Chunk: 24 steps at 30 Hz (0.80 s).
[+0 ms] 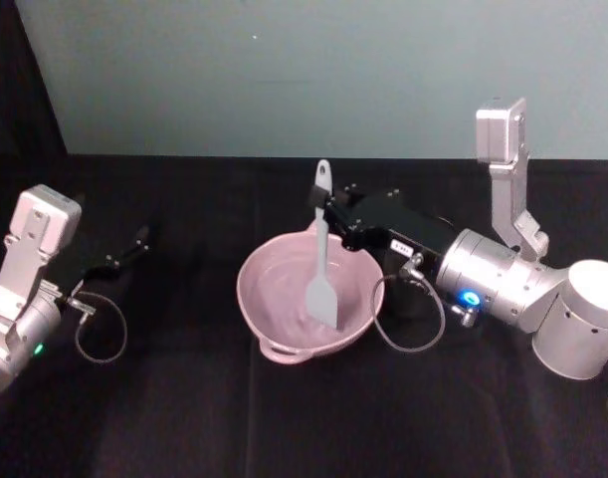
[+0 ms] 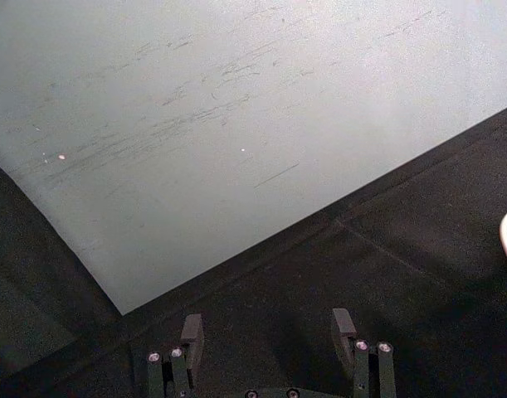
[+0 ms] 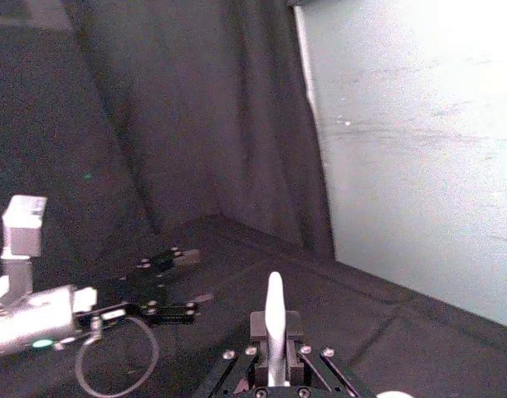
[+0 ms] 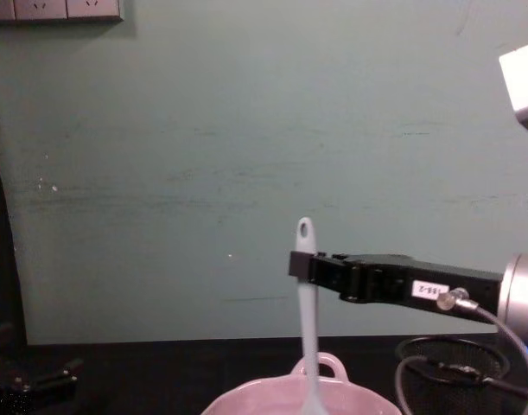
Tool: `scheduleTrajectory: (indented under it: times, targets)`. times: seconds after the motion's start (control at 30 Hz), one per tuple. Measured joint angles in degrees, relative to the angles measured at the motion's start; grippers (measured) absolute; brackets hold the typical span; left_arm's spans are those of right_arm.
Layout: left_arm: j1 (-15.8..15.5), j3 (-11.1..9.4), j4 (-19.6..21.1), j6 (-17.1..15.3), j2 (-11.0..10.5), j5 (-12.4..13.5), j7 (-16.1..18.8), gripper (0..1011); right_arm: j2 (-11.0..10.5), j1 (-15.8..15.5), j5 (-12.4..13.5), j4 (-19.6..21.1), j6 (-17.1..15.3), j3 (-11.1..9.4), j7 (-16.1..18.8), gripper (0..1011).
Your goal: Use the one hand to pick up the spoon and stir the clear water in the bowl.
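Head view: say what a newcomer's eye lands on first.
The white spoon stands nearly upright, head down in the pink bowl at the centre, clamped near its handle top by the right gripper reaching in from the right. The left gripper rests open at the far left.

the long white translucent plastic spoon (image 1: 321, 249) stands nearly upright, holed end up, with its flat oval head dipped into the wide pale pink bowl (image 1: 250, 299) on the black counter (image 1: 184, 418). the black flat two-fingered right tool (image 1: 330, 211) clamps the slim handle high up, reaching in from the right. the clear water (image 1: 284, 296) shows as faint glints around the head.
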<state>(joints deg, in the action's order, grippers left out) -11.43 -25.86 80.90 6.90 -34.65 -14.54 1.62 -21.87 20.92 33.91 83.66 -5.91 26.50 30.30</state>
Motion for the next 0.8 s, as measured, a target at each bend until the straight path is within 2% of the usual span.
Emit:
scheduleTrajectory:
  times: [0.27, 0.43, 0.6, 0.8]
  targets:
    - [0.0, 0.0, 0.0, 0.0, 0.0, 0.0, 0.0, 1011, 1.5, 1.0, 0.9, -0.9, -0.3, 2.9, 0.6, 123]
    - [0.0, 0.0, 0.0, 0.0, 0.0, 0.0, 0.0, 1011, 3.8, 3.1, 0.0, -3.9, 0.5, 4.9, -0.2, 123]
    - [0.0, 0.0, 0.0, 0.0, 0.0, 0.0, 0.0, 1011, 6.8, 5.6, -3.0, -8.5, 3.1, 5.9, -2.8, 123]
    - [0.0, 0.0, 0.0, 0.0, 0.0, 0.0, 0.0, 1011, 9.6, 7.6, -6.5, -13.3, 7.1, 5.1, -6.2, 123]
